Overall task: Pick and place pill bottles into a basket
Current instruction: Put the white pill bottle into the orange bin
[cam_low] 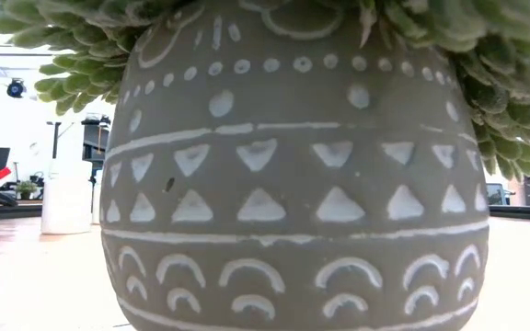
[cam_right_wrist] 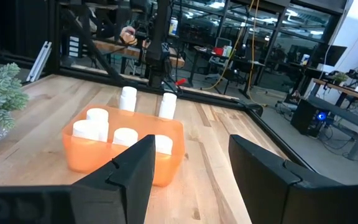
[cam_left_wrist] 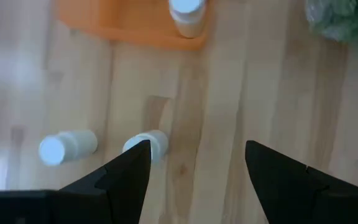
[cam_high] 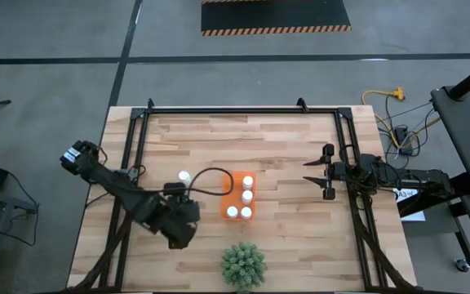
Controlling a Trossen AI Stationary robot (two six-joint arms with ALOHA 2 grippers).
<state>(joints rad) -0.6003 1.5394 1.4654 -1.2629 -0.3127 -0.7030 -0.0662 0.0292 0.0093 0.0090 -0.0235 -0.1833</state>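
The left gripper [cam_high: 188, 219] hangs over the pale wooden table [cam_high: 300, 237] with fingers wide and empty. Its wrist view shows two small white pill bottles [cam_left_wrist: 68, 147] just past its fingertips, one partly hidden. Beyond stands the small orange plastic basket [cam_high: 228, 204], holding four bottles. The right gripper [cam_high: 317, 173] waits well apart, fingers wide. The low view shows mostly a grey patterned pot [cam_low: 293, 184].
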